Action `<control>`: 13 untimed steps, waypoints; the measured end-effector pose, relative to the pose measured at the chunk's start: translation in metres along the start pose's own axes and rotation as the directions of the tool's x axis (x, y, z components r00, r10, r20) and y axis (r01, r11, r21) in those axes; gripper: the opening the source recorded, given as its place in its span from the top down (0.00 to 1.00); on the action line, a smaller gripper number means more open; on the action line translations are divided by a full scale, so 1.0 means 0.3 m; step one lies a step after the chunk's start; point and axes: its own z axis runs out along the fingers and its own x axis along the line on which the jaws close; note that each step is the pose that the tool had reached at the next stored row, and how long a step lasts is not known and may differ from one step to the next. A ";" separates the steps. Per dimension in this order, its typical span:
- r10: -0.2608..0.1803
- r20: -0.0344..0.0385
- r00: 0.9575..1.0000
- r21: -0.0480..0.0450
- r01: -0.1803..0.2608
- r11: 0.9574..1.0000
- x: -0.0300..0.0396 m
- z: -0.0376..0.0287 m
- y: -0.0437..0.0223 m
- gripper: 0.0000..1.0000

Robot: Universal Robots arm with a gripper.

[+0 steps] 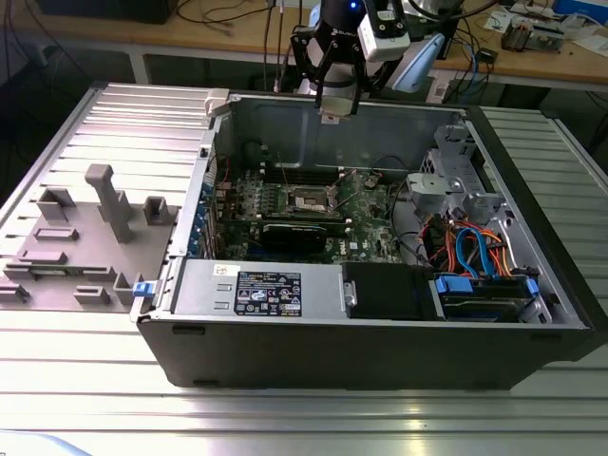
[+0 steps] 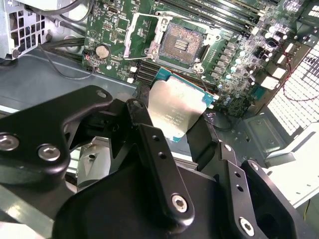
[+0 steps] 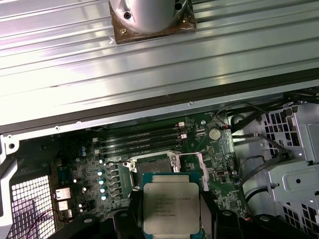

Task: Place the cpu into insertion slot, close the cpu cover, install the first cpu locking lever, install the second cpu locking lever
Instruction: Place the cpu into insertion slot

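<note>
Ext. view, L to R: grey moulded fixtures (image 1: 90, 237) sit on the ribbed tabletop (image 1: 285, 418) at 9 o'clock of the open PC case (image 1: 380, 351). Inside the case lies the green motherboard (image 1: 370, 223), w/ the insertion slot (image 1: 309, 201) near its middle. The gripper (image 1: 337, 106) hangs over the case's far wall, so the slot lies at approx 6 o'clock from it, a touch toward 7, and well below. Drive cage and coloured cables (image 1: 470, 252) fill the 3 o'clock end.

In both wrist views the gripper is closed on the cpu (image 2: 177, 107), one finger on each of two opposite edges. The silver lid faces away from the board and the chip is held flat, roughly parallel to the board.

The slot is bare, its contacts exposed, nothing seated. The cpu cover (image 2: 128, 37) stands flipped open beside it, not over it.

Room looks tight, I judge: memory slots (image 2: 234, 20) run along one side of the slot, the raised cover along another, and a long black card (image 1: 304, 233) is at 6 o'clock of it in the ext. view. The chip is near-square, so its corner alignment matters more than any long axis.
</note>
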 end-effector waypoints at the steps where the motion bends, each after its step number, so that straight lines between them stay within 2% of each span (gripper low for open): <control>1: 0.002 0.000 1.000 0.000 -0.002 1.000 0.000 0.000 0.000 0.46; 4: 0.019 0.002 1.000 0.002 -0.019 1.000 0.000 0.001 0.000 0.46; 8: 0.066 0.007 0.998 0.004 -0.066 0.998 0.000 0.002 0.000 0.46; 13: 0.127 0.013 0.992 0.005 -0.127 0.992 0.000 0.002 0.000 0.46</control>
